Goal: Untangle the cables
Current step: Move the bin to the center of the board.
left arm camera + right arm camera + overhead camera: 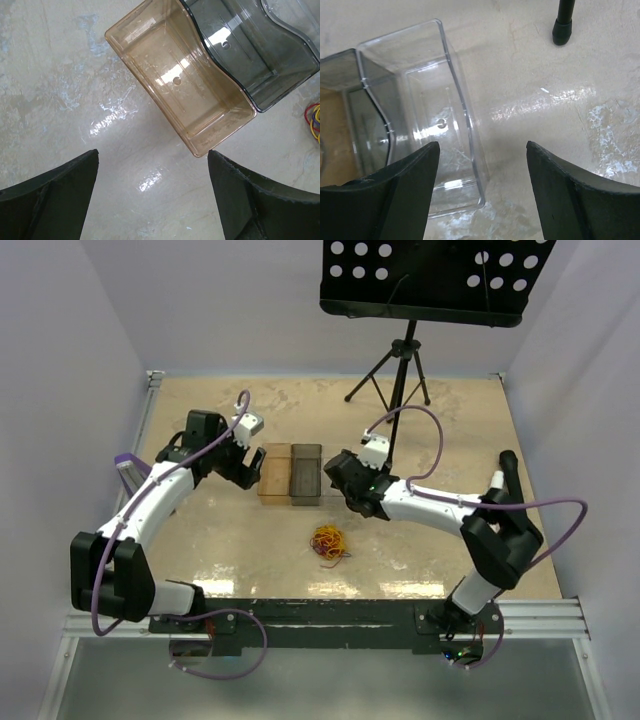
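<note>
Left hand (pixel 255 469), right hand (pixel 336 483), both wide open and empty, cables (pixel 329 541) apart, nearer the bases.

Top view: we can't separate the cables (pixel 329 541), just one small yellow-orange-red clump, strands too fine to trace. Left wrist view: we only get a few loops at the right edge, rest cut off; grey bin (pixel 260 55) runs off the top edge. Right wrist view: clear bin (pixel 427 115) lower left is hidden behind a finger (pixel 395 200) of the right gripper (pixel 482 145), stand leg (pixel 563 22) cut by the top edge.
</note>
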Tool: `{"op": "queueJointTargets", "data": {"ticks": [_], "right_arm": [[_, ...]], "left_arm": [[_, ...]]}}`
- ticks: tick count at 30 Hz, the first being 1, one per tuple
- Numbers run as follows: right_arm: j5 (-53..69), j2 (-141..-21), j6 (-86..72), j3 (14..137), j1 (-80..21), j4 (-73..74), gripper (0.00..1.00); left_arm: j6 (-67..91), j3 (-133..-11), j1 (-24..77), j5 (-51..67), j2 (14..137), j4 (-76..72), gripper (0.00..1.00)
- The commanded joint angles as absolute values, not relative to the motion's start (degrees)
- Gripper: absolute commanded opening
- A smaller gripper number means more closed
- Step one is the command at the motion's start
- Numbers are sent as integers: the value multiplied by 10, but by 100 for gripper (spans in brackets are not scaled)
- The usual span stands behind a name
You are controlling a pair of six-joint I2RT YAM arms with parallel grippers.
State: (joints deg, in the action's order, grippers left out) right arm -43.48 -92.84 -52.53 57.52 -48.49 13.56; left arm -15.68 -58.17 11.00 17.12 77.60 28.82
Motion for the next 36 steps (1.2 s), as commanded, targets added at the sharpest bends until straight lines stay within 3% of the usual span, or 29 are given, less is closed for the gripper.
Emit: {"op": "queueJointTargets", "data": {"ticks": [1,8,25,28,36], "right_arm": [[-442,-950,-512,595,-480,115,73],[-432,-933,-536,551,-481,105,62],[-421,-835,-608,451,-481,136,58],[-429,-817,-618,445,-481,153,59],[-432,-739,-608,477,-514,205,73]], "left_arm": [[-163,-577,111,178,765,293,95],[-151,-578,115,175,767,287,95],[-178,-628,189,213,722,356,98],[-201,-620,215,231,704,368,99],[-259,-594,295,272,681,415,98]]}}
